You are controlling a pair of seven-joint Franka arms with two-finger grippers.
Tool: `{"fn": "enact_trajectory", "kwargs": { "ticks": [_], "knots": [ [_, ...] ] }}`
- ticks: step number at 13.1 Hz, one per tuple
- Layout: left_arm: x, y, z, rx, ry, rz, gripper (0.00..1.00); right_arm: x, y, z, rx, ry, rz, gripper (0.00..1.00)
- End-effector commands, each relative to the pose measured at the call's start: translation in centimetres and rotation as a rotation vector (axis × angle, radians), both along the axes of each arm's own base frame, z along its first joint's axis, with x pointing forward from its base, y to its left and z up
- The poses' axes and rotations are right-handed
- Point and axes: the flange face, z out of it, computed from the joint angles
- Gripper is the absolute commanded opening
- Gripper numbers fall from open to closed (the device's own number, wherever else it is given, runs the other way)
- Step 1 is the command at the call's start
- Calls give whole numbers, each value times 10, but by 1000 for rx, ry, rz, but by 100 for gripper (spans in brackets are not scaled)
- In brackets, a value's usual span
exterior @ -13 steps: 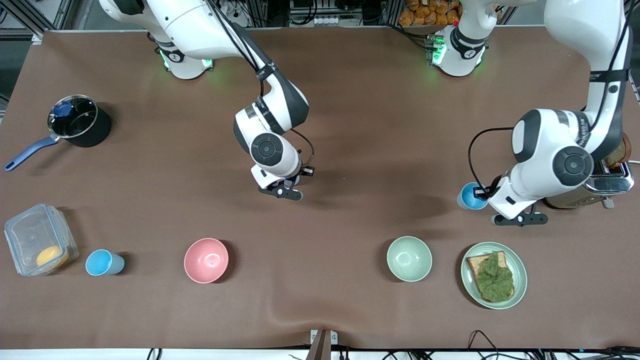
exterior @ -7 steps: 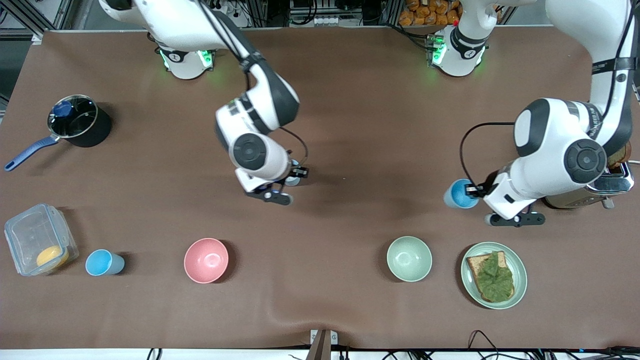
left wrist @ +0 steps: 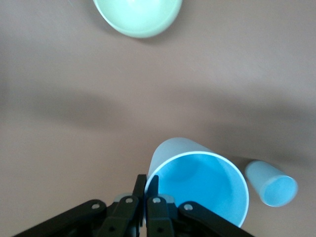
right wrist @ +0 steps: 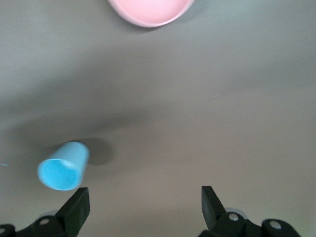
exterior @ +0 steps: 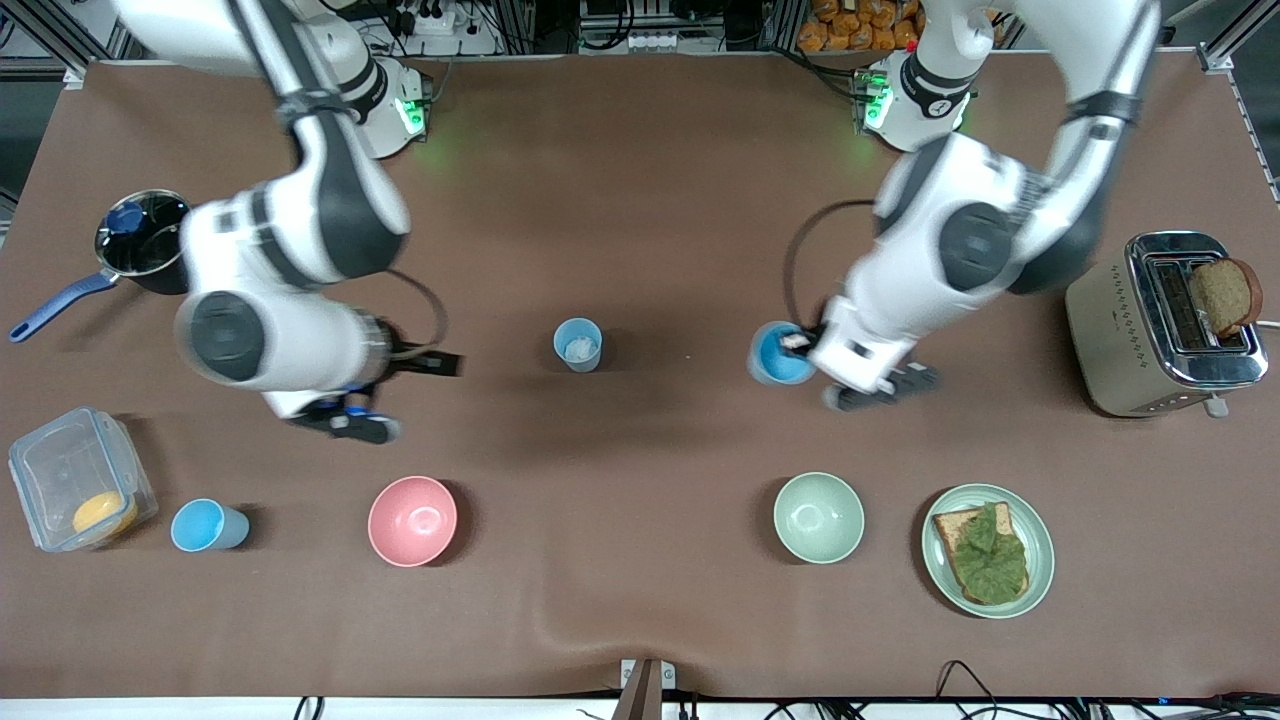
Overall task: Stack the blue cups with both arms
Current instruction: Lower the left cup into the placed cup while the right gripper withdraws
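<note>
My left gripper [exterior: 800, 345] is shut on the rim of a blue cup [exterior: 778, 358] with a sky-blue inside and holds it over the table's middle, toward the left arm's end. In the left wrist view the fingers [left wrist: 140, 186] pinch that cup's [left wrist: 202, 182] wall. A second blue cup [exterior: 578, 345], whitish inside, stands upright at the table's middle; it also shows in the left wrist view [left wrist: 272, 184]. My right gripper [exterior: 340, 422] is open and empty [right wrist: 145, 205]. A third blue cup [exterior: 205, 526] stands beside the clear box and is out of the right wrist view [right wrist: 64, 166].
A pink bowl [exterior: 412, 520] and a pale green bowl [exterior: 818, 517] sit nearer the front camera. A plate with toast [exterior: 940, 580], a toaster [exterior: 1110, 320], a black pot [exterior: 190, 270] and a clear box [exterior: 50, 470] stand toward the table's ends.
The right arm swung from the middle toward its own end, leaving the whitish-inside cup standing in the open. The left arm carried its cup from beside the toaster toward the middle.
</note>
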Motion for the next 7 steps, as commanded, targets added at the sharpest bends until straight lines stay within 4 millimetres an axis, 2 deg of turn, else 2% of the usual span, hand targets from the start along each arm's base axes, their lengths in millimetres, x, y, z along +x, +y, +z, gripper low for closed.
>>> {"fn": "enact_trajectory", "kwargs": {
  "ticks": [1, 2, 3, 5, 7],
  "knots": [
    [-27, -92, -11, -11, 8, 53, 0, -2, -60, 20, -13, -2, 70, 100],
    [-43, -134, -18, -21, -14, 93, 0, -2, -81, 28, -9, -13, 72, 100],
    [-50, -157, -26, -20, -42, 150, 0, -3, -106, 33, 2, -26, 70, 100],
    [-74, -207, -50, -22, -73, 135, 0, -15, -142, 48, 11, -86, 69, 100],
    [-91, -235, -70, 20, -102, 146, 0, -48, -169, 50, -20, -187, 49, 100]
  ]
}}
